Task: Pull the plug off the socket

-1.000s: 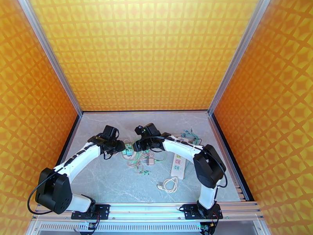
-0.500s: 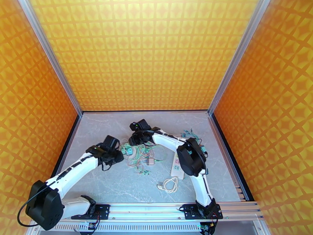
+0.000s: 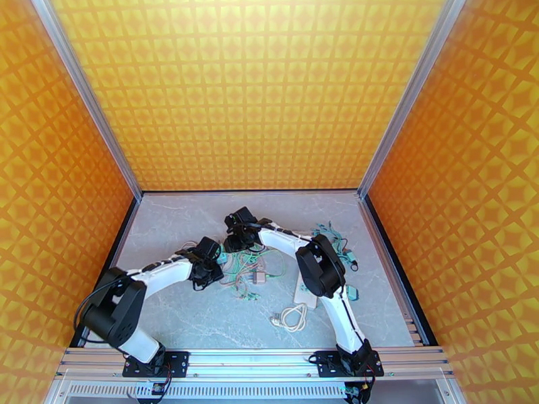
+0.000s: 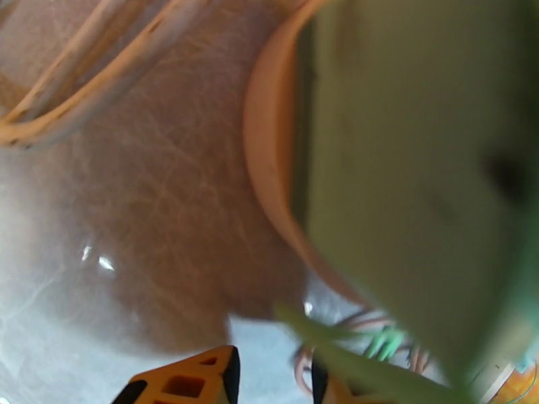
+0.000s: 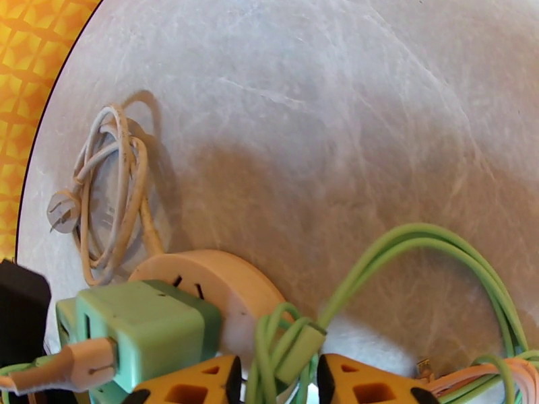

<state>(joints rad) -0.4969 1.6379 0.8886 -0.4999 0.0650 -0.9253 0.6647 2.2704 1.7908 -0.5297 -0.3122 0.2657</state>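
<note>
From above, we see the white power strip [image 3: 304,295] flat on the grey marble desk [image 3: 175,311], right of centre. Its long axis runs from the near edge towards the back wall. Its far part is hidden under the elbow of the right arm [image 3: 279,238]. A coiled white cord [image 3: 291,318] lies just beside its near end. A tangle of green cables [image 3: 250,265] sits mid-desk, and both forearms converge on it, the left arm [image 3: 165,271] from the left.

In the left wrist view everything is close and blurred. A pale green block [image 4: 418,183] sits on a round pale rim [image 4: 269,163], and loops of pale cord [image 4: 81,82] cross the top left corner. The left hand [image 4: 273,372] shows two orange fingertips [image 4: 195,380] with a narrow gap between them. Bare desk shows through the gap, so we read the hand as released.

In the right wrist view a round white socket [image 5: 226,284] lies flat on the desk, its slots facing up. A green plug [image 5: 145,324] sits on its near-left part, with a white connector [image 5: 74,368] entering its side. A coil of white cord [image 5: 111,190] ends in a plug [image 5: 62,211] near the desk's edge. The right hand [image 5: 277,380] has its fingertips close on either side of a green cable [image 5: 296,345]. We cannot tell whether they pinch it.
</note>
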